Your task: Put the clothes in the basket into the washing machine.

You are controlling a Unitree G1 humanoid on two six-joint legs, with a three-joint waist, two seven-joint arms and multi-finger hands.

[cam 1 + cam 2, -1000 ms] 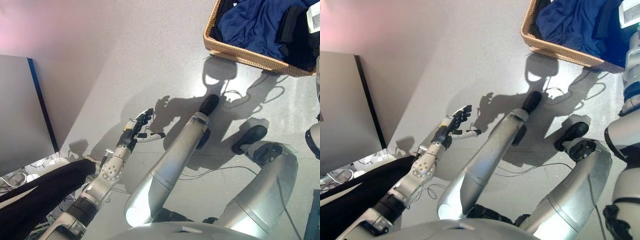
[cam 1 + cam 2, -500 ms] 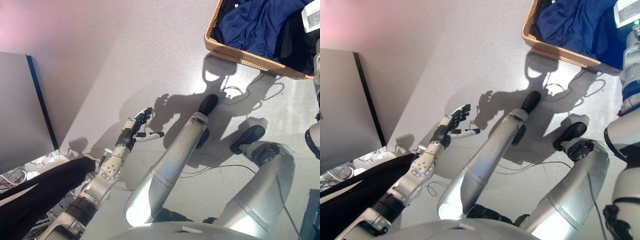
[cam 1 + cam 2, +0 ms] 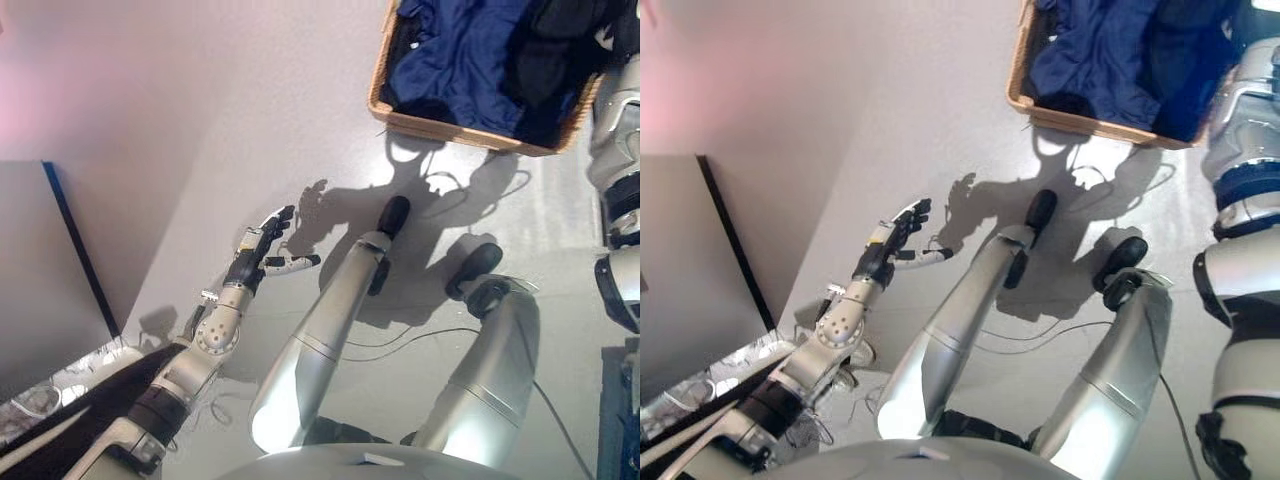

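Under me the grey floor (image 3: 250, 120) carries a wicker basket (image 3: 470, 132) at the upper right, filled with dark blue clothes (image 3: 470, 50).

Clothes (image 3: 470, 60) lie in the basket (image 3: 455, 133) (far right), robot hand (image 3: 262, 250) left.

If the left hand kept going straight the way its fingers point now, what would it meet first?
Probably the bare grey floor: the left hand, fingers straight, points mostly down and slightly ahead. The wicker basket of blue clothes lies well right of that line, though depth is unclear.
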